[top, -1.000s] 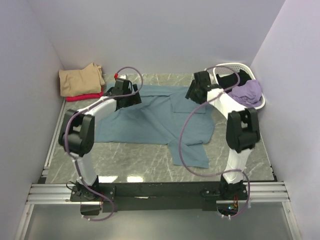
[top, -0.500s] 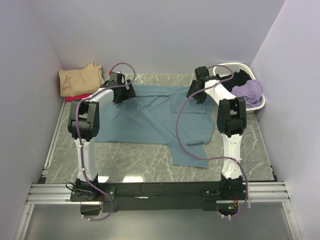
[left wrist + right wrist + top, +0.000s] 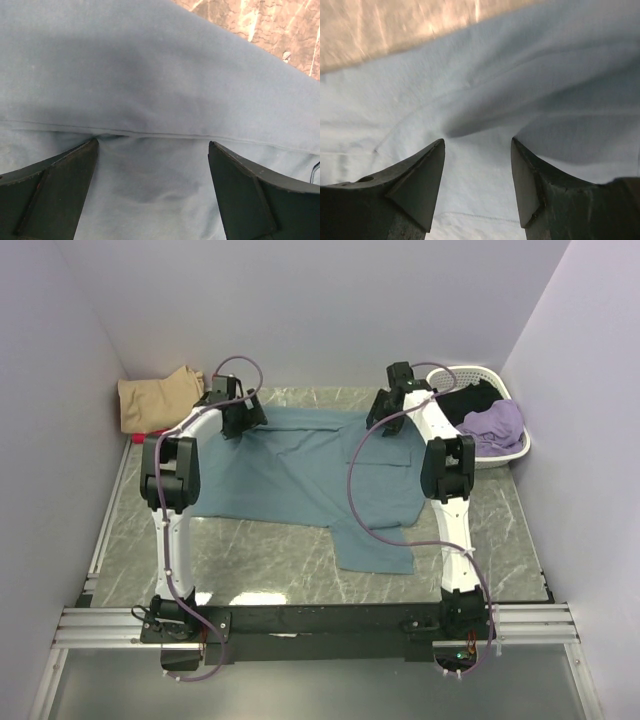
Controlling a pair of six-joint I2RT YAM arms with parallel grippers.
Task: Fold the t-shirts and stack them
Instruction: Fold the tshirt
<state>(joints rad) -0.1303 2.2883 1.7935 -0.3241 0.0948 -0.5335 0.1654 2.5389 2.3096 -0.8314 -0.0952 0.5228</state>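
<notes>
Hovering both claws over the far edge of the teal shirt [image 3: 300, 475], which lies spread out mid-surface [image 3: 260, 550]. So my left claw [image 3: 152, 145] is spread wide just above the cloth, holding nothing. And my right claw [image 3: 477, 142] is apart too, with a soft ridge of cloth between the tips, not pinched. The tan shirt [image 3: 155, 398] sits far left, while the lilac shirt [image 3: 495, 425] and black shirt [image 3: 470, 400] are in the basket [image 3: 500, 455].

Evenly lit overhead, soft shadow on teal t-shirt [image 3: 140, 70], table [image 3: 380, 30] glare, perhaps overexposed, blurry.
</notes>
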